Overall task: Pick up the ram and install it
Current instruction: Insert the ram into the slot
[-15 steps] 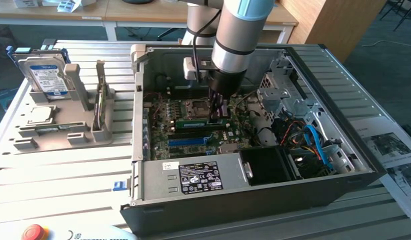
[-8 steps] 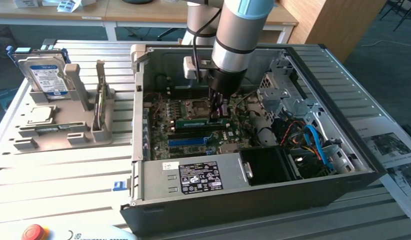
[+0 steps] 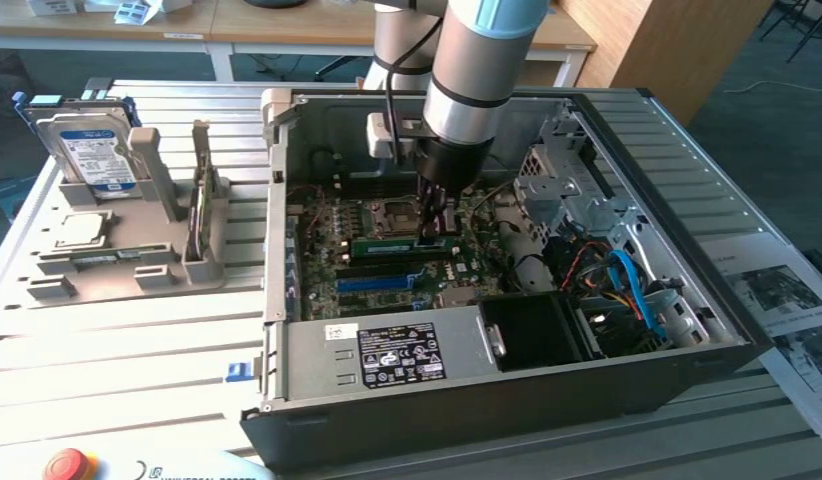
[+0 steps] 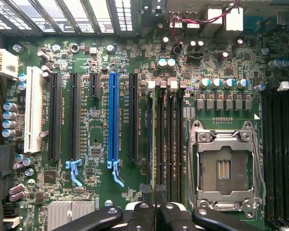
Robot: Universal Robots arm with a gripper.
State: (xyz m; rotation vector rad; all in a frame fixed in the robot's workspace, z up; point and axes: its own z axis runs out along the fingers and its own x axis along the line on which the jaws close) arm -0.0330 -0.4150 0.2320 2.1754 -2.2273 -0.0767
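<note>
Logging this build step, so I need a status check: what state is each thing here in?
computer case: side panel off, open.
ram: on edge at the memory slots, under the gripper; seating unclear.
CPU socket: empty.
blue slot: empty.
hard drive: upright in its holder, outside the case.

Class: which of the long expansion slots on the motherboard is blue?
The blue slot, the only coloured one, flanked by black slots; the white slot sits further off.

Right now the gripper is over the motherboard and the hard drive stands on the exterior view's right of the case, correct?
No. The exterior view shows the hard drive on its left of the case, in the gray holder; the gripper is over the motherboard.
</note>
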